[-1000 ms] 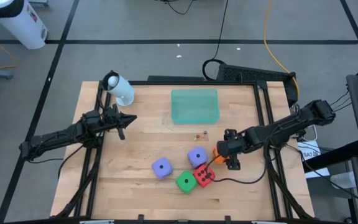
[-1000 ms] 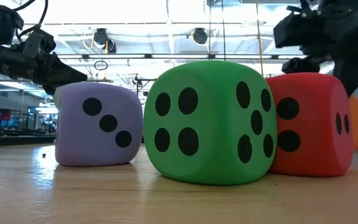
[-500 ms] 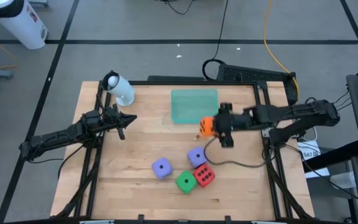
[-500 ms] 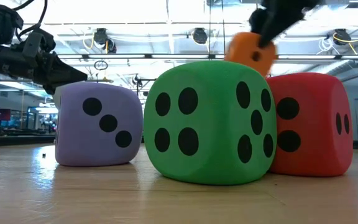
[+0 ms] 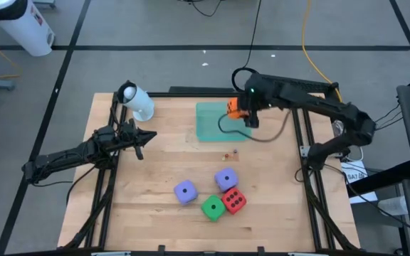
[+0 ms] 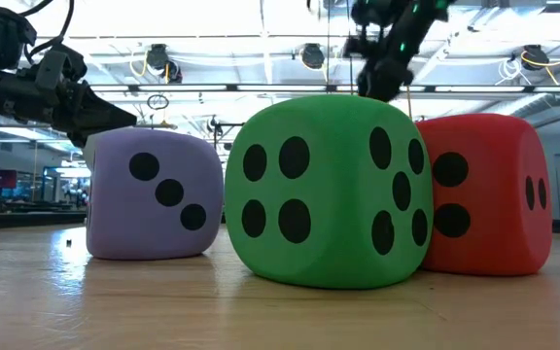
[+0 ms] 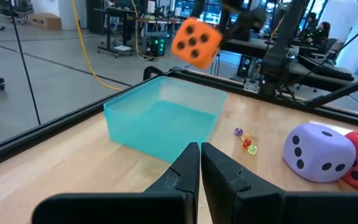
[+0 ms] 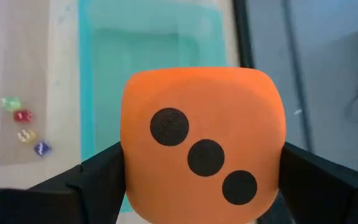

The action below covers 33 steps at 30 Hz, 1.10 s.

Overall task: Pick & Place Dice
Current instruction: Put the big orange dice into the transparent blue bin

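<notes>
- The right gripper (image 5: 238, 110) has carried the orange die (image 5: 233, 108) from the near side up over the far right corner of the green tray (image 5: 212, 128), pinching it between both fingers.
- The left gripper (image 5: 143, 136) waits at the left, fingers pressed together.
- Two purple dice (image 5: 225, 178), a green die (image 5: 213, 208) and a red die (image 5: 234, 200) sit near the front edge.

Orange die (image 8: 204, 146): black pips, three in diagonal on one face, five on another. Green die (image 6: 331, 190): dark pips, four and five showing. Red die (image 6: 489, 194): black pips. Two purple dice (image 5: 184, 190) (image 5: 225, 178), pale lilac, dark pips. Tray (image 5: 212, 122): translucent teal-green. Table (image 5: 162, 163): light wood grain. Arms dark.
</notes>
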Tool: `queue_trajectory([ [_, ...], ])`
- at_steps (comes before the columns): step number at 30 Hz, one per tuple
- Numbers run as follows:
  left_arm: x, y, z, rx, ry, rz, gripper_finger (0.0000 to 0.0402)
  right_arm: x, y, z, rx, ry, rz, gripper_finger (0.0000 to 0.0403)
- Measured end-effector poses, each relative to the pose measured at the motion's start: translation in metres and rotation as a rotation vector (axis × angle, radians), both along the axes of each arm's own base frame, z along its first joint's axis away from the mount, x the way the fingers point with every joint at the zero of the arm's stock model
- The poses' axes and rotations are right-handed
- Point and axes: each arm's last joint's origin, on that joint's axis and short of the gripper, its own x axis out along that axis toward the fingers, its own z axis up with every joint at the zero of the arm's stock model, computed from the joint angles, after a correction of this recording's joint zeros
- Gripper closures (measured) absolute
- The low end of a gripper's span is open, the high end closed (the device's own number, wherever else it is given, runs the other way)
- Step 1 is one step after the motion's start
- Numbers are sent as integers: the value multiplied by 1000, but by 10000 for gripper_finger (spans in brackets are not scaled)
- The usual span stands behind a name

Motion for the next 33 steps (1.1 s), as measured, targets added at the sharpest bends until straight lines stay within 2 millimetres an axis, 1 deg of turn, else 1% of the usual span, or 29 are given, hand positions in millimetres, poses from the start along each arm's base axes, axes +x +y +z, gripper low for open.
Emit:
queue_trajectory([
  [3, 0, 0, 0, 0, 0, 0, 376, 2, -23, -19, 44, 49, -21, 61],
  [7, 0, 0, 0, 7, 2, 0, 376, 8, -41, -43, 64, 115, -35, 60],
  [12, 0, 0, 0, 7, 7, -1, 376, 17, -52, -69, 98, 177, -36, 60],
  [15, 0, 0, 0, 7, 7, -1, 376, 19, -56, -79, 102, 215, -43, 60],
  [19, 0, 0, 0, 7, 8, -1, 376, 23, -61, -89, 59, 255, -59, 60],
  [24, 0, 0, 0, 8, 9, -1, 376, 27, -64, -99, 37, 282, -33, 59],
  [27, 0, 0, 0, 7, 9, -1, 376, 29, -66, -100, -12, 304, -43, 44],
  [30, 0, 0, 0, 7, 10, -2, 376, 29, -66, -100, -26, 317, -51, 16],
  [33, 0, 0, 0, 6, 9, -3, 376, 26, -65, -98, -44, 336, -65, 10],
])
